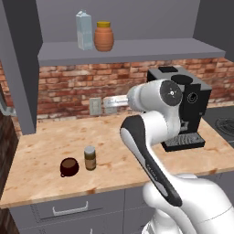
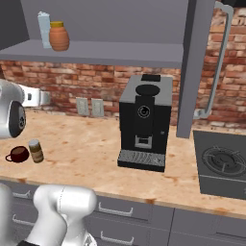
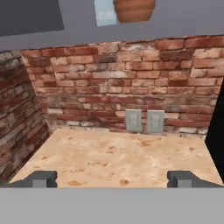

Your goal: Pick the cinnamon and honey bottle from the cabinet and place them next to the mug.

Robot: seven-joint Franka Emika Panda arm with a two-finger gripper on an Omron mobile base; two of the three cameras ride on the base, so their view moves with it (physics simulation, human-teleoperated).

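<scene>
- Left base view: the honey bottle (image 1: pixel 104 36) is standing on the shelf of the cabinet (image 1: pixel 137 49), touching or just beside a pale carton (image 1: pixel 84 30) at its 9 o'clock.
- Down on the surface (image 1: pixel 41 160), the cinnamon (image 1: pixel 90 158) is standing upright just at 3 o'clock of the mug (image 1: pixel 69 167); a small gap is showing between them.
- A black coffee machine (image 1: pixel 194 105) is sitting at 3 o'clock of the frame, partly behind the white arm.
- Right base view: the honey bottle (image 2: pixel 59 36) is sitting on the cabinet (image 2: pixel 125 52) shelf at 11 o'clock, the carton (image 2: pixel 43 29) just at its 9 o'clock.
- The mug (image 2: pixel 18 154) and cinnamon (image 2: pixel 35 150) are resting side by side at 9 o'clock of the frame, well apart from the coffee machine (image 2: pixel 144 122) at centre. A stove (image 2: pixel 223 166) is lying at 3 o'clock.
- Hand view: the claw (image 3: pixel 112 179) is standing wide open and holding nothing; its fingertips (image 3: pixel 41 178) are poking up at 6 o'clock over bare surface (image 3: pixel 113 157).
- The honey bottle (image 3: pixel 134 9) is showing at 12 o'clock, cut by the frame edge, the carton (image 3: pixel 105 12) at its 9 o'clock. Two wall outlets (image 3: pixel 144 121) are sitting on the brick at centre.
</scene>
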